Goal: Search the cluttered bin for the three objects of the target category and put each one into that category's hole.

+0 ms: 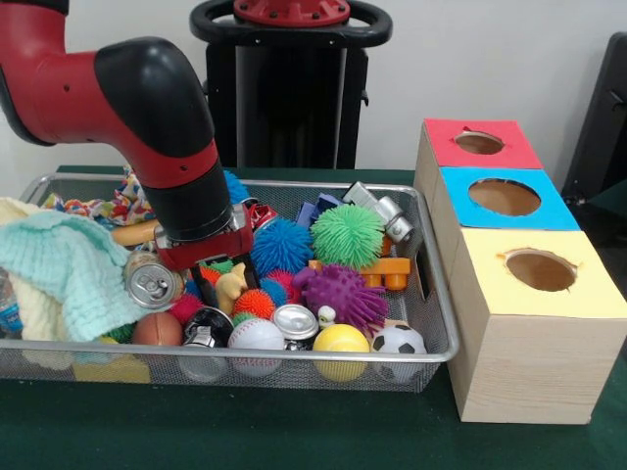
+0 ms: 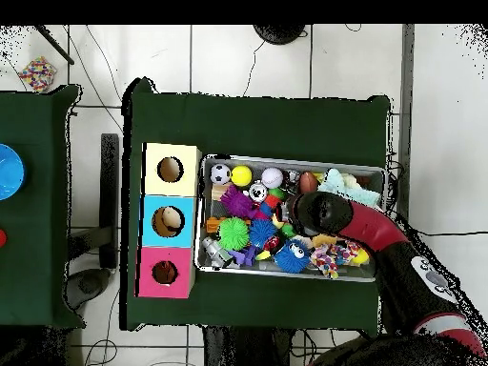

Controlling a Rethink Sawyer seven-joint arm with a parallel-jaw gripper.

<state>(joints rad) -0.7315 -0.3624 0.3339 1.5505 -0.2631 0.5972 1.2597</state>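
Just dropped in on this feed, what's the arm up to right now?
The red and black arm is reaching down into the wire basket, which is crammed with spiky balls, sports balls, cans and cloth. Its claw is low in the clutter, right by a small tan plush toy; whether it has a grip is not visible. Beside the basket stands the row of wooden boxes, and the hole in the red-topped box shows nothing going in at this moment.
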